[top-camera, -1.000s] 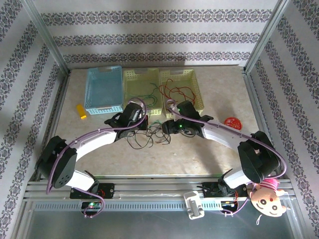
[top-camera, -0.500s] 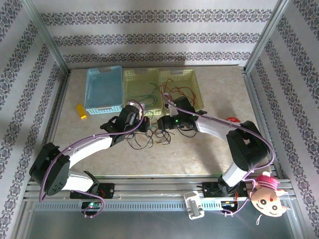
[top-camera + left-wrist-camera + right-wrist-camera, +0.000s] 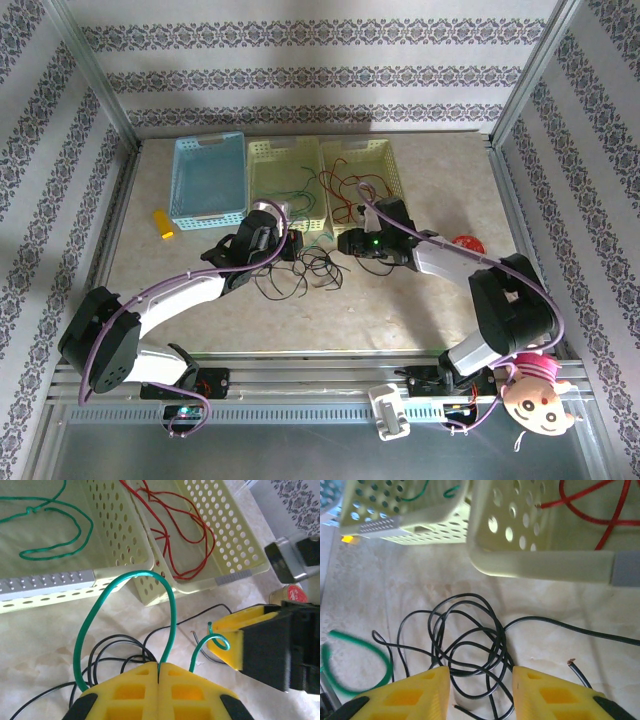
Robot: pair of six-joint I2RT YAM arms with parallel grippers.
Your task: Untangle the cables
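My left gripper [image 3: 160, 667] is shut on a green cable [image 3: 131, 576], which arches up from the fingers and ends in a curl beside the right gripper's yellow finger [image 3: 239, 635]. In the top view the left gripper [image 3: 290, 246] and right gripper [image 3: 344, 243] face each other over a black cable tangle [image 3: 300, 272]. My right gripper [image 3: 481, 680] stands open just above that black tangle [image 3: 470, 640], holding nothing. Another green cable [image 3: 50, 530] lies in the middle basket [image 3: 285, 180]. Red cables [image 3: 185, 535] lie in the right basket [image 3: 392, 200].
A blue basket [image 3: 210, 180] stands left of the two pale yellow ones. A yellow object [image 3: 162, 224] lies at the left, a red round thing [image 3: 466, 243] at the right. A doll face [image 3: 540, 395] hangs at the near right rail.
My right gripper has moved a little toward the baskets. The left gripper has risen a little, shut on the green cable.
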